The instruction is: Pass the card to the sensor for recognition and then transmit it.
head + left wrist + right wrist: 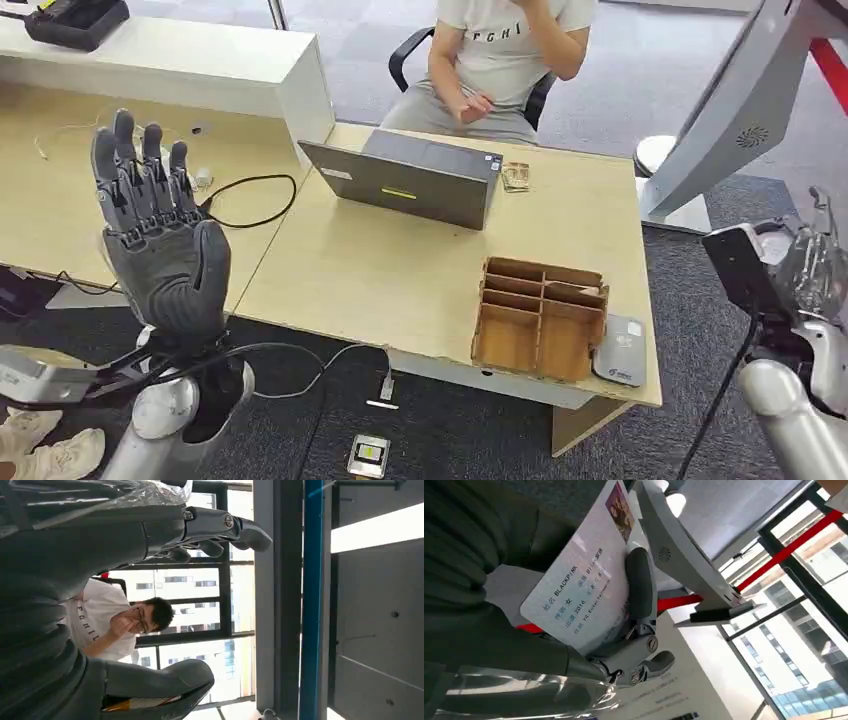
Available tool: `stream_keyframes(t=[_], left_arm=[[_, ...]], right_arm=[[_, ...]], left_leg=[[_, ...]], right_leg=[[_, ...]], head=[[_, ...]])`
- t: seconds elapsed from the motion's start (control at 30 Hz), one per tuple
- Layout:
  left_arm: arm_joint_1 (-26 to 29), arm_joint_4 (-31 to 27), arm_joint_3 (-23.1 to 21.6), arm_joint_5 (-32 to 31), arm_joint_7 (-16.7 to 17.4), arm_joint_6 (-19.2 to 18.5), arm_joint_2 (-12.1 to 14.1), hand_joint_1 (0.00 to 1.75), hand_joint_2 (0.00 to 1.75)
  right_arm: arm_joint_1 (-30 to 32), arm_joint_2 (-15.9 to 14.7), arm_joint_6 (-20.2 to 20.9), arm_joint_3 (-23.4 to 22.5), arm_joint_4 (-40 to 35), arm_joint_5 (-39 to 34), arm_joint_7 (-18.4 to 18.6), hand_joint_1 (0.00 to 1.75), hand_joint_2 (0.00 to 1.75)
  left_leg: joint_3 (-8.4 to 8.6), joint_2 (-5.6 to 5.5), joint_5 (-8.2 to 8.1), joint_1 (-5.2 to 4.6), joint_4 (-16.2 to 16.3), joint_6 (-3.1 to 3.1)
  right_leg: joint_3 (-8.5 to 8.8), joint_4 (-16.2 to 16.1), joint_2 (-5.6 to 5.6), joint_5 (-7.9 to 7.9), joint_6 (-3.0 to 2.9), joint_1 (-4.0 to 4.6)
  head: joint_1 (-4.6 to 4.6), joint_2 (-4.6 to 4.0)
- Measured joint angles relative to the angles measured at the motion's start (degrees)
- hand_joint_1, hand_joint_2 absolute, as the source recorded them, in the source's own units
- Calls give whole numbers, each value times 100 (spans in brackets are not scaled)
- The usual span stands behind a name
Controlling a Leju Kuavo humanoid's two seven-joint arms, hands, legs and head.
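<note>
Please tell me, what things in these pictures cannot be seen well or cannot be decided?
- Card, right wrist view: the right hand holds it; a finger covers part of the print, and the small text is hard to read.
- Right hand, head view: cut by the picture edge, blurred behind clear wrap.
- Wooden organizer, head view: compartment contents too dark to tell.
- Left hand, head view: only its palm side shows.

Wood desk [400, 275] – laptop [410, 180], divided tray [540, 318]
</note>
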Motion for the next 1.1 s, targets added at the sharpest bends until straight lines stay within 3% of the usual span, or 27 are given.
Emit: stream_keyframes(t=[0.4, 1.1], left_arm=[[80, -35, 44, -48, 107, -52, 0, 0, 175], [96, -35, 109, -48, 153, -190, 0, 0, 175]], right_arm=[[1054, -79, -374, -596, 149, -620, -410, 175, 175], [1564, 717, -41, -505, 771, -824, -857, 175, 175]], left_leg=[[-1, -1, 0, 1, -3, 0], [-2, 0, 0, 0, -4, 0]], right_leg=[[0, 0, 0, -1, 0, 0], [-1, 0, 0, -1, 0, 0]], head=[[0, 0], [-2, 0]])
